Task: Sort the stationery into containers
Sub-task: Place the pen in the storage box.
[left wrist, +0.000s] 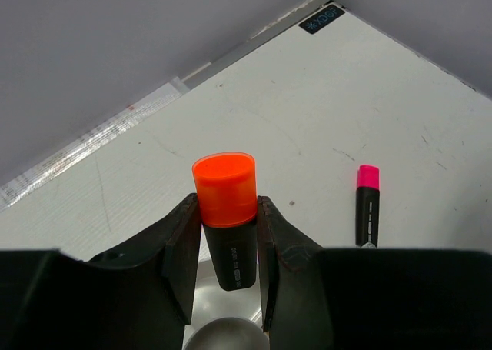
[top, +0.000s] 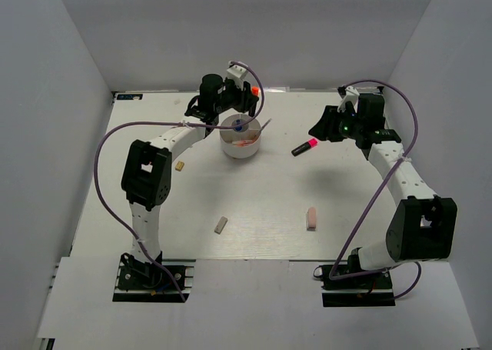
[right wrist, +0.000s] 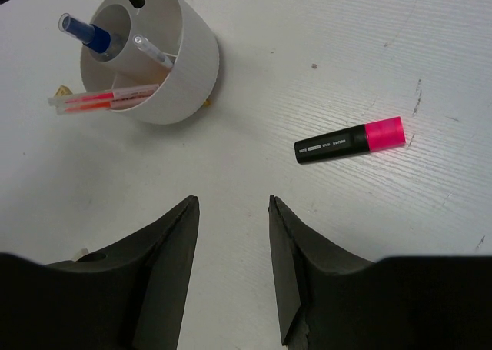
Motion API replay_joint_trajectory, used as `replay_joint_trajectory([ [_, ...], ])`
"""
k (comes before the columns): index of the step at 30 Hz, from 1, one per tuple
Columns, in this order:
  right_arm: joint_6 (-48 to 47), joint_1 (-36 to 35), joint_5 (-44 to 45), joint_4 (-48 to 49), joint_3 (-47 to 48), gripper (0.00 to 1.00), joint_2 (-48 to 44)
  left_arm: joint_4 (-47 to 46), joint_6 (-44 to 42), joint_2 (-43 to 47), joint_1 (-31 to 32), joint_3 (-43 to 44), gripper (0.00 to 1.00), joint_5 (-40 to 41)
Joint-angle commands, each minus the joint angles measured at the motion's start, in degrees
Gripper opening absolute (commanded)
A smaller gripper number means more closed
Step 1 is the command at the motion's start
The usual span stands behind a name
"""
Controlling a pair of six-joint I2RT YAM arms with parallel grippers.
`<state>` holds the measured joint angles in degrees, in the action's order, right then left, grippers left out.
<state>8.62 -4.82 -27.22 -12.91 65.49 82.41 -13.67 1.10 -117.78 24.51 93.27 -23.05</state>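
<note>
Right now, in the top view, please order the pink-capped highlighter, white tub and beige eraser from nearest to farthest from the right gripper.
1. Pink-capped highlighter, just left of the right gripper.
2. White tub, farther left, mid-table.
3. Beige eraser, farthest to the left.

readable text: none | pink-capped highlighter [right wrist: 332, 145]: white barrel print, too small to read | table-edge sticker [left wrist: 321, 18]: blurred
</note>
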Motion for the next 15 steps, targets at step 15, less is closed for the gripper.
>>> replay_joint_trajectory([
  [15, 0.3, 0.6, -2.4, 0.5, 2.3, 0.48, 0.6, 5.0, -0.4, -1.1, 0.3, 2.3, 0.05, 1.2],
])
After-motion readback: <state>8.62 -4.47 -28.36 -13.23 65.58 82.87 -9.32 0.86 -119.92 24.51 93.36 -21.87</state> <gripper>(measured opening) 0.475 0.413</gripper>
